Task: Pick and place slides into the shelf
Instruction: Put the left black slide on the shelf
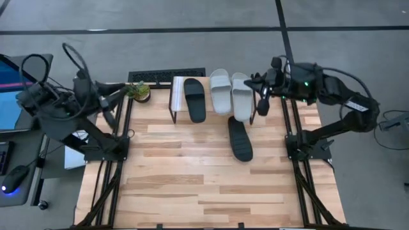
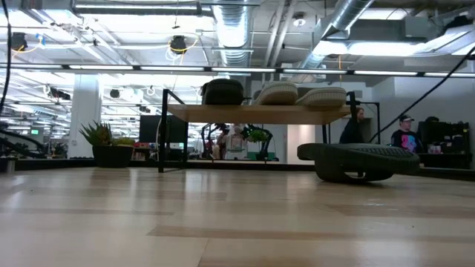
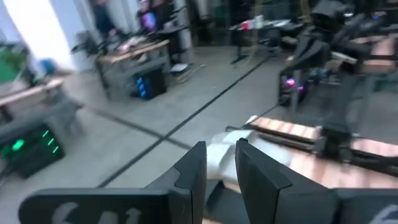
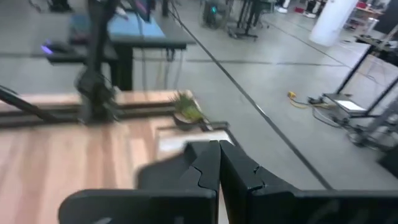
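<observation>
Lying on the table (image 1: 192, 185), one black slide (image 1: 240, 138) sits near the right gripper (image 1: 261, 102).

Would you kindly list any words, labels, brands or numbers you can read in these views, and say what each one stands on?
No text can be read in any view.
Black rubber slide sandal on the wooden table: no visible brand mark.
Two light grey rubber slide sandals and a second black rubber slide on the small plank-top shelf: no lettering shows.
Blue monitor screen left of the table: content too small to read.
</observation>
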### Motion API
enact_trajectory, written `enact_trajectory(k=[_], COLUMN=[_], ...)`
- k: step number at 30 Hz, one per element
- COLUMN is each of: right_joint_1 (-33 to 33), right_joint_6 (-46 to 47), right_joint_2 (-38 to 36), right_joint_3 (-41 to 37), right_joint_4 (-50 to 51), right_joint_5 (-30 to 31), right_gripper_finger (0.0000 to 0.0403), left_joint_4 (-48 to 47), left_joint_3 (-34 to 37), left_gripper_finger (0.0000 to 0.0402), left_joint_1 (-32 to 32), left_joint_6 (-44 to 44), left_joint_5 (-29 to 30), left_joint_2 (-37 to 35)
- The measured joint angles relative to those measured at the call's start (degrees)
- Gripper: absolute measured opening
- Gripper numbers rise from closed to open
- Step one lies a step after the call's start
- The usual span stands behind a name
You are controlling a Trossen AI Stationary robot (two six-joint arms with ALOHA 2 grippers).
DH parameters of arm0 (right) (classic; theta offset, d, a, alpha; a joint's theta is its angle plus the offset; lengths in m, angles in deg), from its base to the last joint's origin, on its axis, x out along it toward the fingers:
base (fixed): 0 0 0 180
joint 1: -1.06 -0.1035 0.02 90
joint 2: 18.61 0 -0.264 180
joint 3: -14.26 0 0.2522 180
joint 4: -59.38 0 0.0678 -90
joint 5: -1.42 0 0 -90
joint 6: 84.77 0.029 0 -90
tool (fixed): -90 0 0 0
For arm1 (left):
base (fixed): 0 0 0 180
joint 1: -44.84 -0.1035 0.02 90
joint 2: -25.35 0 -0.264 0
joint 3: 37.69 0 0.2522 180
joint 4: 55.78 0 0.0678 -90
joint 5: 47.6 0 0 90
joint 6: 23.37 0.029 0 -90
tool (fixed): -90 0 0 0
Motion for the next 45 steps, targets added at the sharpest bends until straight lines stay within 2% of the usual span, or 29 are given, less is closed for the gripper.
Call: enact_trajectory(k=[4,7,10,13,16,19,22,25,28,31,38,42,45], right_joint_1=[5.53,8.47,10.68,12.62,14.31,16.46,19.27,22.05,24.19,25.74,26.53,26.54,26.54], right_joint_6=[-3.58,-5.58,-5.89,-5.56,-5.50,-5.78,-6.31,-6.46,-7.63,-8.19,-11.03,-12.98,-13.76], right_joint_2=[0.93,1.98,2.53,2.46,1.83,0.36,-1.46,-3.40,-5.12,-6.33,-6.97,-6.88,-6.86], right_joint_3=[-0.02,-0.04,-0.04,-0.04,-0.04,-0.04,-0.04,-0.04,-0.02,-0.02,0.00,0.00,0.00], right_joint_4=[0.55,0.51,0.43,-0.07,0.00,-0.11,-0.79,-2.65,-3.54,-3.49,-3.24,-2.95,-2.51], right_joint_5=[-4.18,-7.17,-7.38,-7.22,-7.00,-6.85,-6.67,-6.65,-6.78,-6.92,-7.12,-7.14,-8.15], right_gripper_finger=[0.0000,0.0000,0.0000,0.0000,0.0000,0.0000,0.0000,0.0000,0.0000,0.0000,0.0000,0.0000,0.0000], left_joint_4=[-0.01,-0.01,-0.06,2.45,9.69,23.14,41.00,56.19,61.51,61.65,61.56,54.15,46.68], left_joint_3=[5.11,11.75,19.27,27.26,36.81,46.66,54.71,59.37,59.74,58.42,54.45,49.79,44.90], left_gripper_finger=[0.0075,0.0075,0.0075,0.0075,0.0075,0.0075,0.0075,0.0075,0.0075,0.0075,0.0075,0.0062,0.0038], left_joint_1=[-8.69,-15.36,-21.91,-27.25,-30.18,-31.73,-34.08,-37.84,-42.71,-48.05,-61.91,-69.06,-72.59], left_joint_6=[-1.14,-0.51,-3.33,-12.39,-20.50,-24.76,-22.19,-19.17,-18.01,-18.44,-17.68,-15.01,-11.56], left_joint_5=[-6.06,-11.87,-9.88,-6.43,-3.22,-3.08,-7.74,-15.18,-21.22,-27.90,-54.02,-66.12,-69.23], left_joint_2=[-0.64,-2.30,-5.55,-9.40,-13.22,-15.56,-15.34,-13.31,-10.79,-8.02,-1.83,2.12,5.49])
